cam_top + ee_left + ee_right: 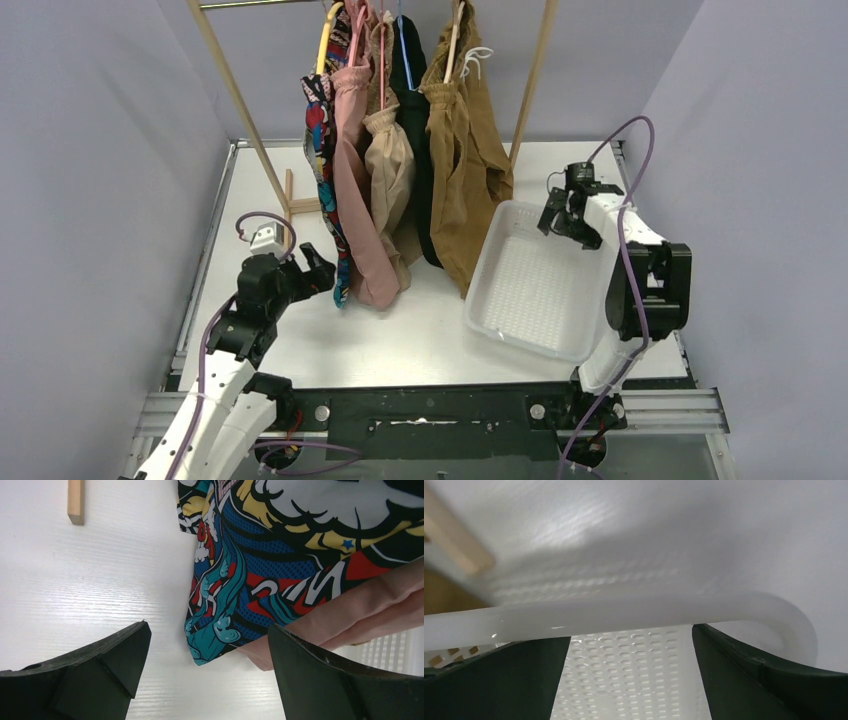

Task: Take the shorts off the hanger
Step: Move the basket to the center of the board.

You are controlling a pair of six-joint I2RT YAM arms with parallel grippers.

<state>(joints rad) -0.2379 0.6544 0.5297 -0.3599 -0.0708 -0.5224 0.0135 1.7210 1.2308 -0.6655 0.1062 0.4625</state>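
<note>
Several shorts hang side by side on hangers [322,40] from a rail: comic-print [322,170], dusty pink [355,200], beige [390,170], black [415,130] and tan-brown [465,170]. My left gripper [315,268] is open, low over the table at the comic-print pair's bottom hem. In the left wrist view the comic-print hem corner [280,555] and the pink cloth [360,610] lie just ahead of the left gripper [207,625], not pinched. My right gripper [560,215] is open over the white basket's far right corner, with nothing between its jaws in the right wrist view [631,632].
The white perforated basket [480,280] sits tilted on the table right of the shorts, its rim [624,612] crossing close in front of the right fingers. Slanted wooden rack posts [235,95] [535,70] flank the clothes. A rack foot [76,502] rests on the table.
</note>
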